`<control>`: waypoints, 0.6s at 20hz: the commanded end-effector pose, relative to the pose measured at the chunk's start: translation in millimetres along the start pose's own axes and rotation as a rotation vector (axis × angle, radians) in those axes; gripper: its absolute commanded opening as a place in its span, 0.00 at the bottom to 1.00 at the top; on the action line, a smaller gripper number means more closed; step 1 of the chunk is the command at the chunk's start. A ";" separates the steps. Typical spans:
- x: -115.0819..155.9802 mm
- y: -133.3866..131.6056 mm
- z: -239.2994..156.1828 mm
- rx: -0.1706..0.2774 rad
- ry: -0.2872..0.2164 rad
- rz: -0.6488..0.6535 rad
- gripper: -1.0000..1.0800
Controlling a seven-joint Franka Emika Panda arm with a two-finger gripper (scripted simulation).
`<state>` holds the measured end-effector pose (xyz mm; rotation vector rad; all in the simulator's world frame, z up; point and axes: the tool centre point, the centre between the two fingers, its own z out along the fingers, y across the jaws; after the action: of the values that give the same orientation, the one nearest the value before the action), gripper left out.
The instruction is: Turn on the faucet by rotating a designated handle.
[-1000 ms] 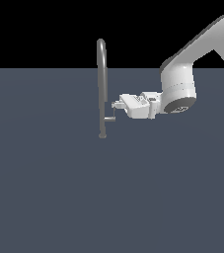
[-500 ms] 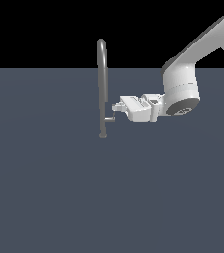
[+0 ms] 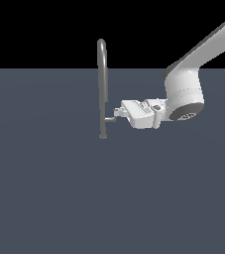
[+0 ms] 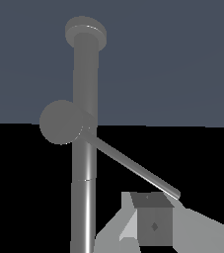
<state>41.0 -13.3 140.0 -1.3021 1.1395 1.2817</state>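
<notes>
The faucet [image 3: 102, 84] is a tall grey pipe with a curved top, standing on the dark floor. Its handle [image 3: 109, 119] is a short stub on the pipe's side toward the exterior view's right. In the wrist view the faucet [image 4: 86, 89] runs up the picture, and the handle [image 4: 128, 164] shows as a round stub with a thin slanted rod. My gripper [image 3: 119, 113] is level with the stub and right beside it. In the wrist view the rod's tip meets the gripper [image 4: 155, 210] at one fingertip. The fingers look shut with nothing between them.
The white arm [image 3: 188, 89] reaches in from the exterior view's right. A flat dark grey floor [image 3: 59, 198] spreads around the faucet's small base. No other objects show.
The gripper and wrist have sunk a little and drifted slightly toward the exterior view's right, staying beside the handle stub. The faucet pipe has not moved.
</notes>
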 end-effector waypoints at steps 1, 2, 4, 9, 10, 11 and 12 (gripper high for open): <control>19.5 11.7 -0.2 -0.002 -0.001 0.014 0.00; 25.6 15.4 -0.3 -0.003 -0.001 0.015 0.00; 31.7 19.2 -0.4 -0.004 -0.001 0.017 0.00; 41.3 15.7 -0.2 -0.004 -0.003 0.008 0.00; 47.8 16.7 -0.2 -0.004 -0.003 0.010 0.00; 54.3 17.6 -0.3 -0.004 -0.002 0.013 0.00; 60.6 18.5 -0.3 -0.004 -0.002 0.015 0.00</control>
<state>30.3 -14.6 102.7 -1.3073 1.1258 1.2827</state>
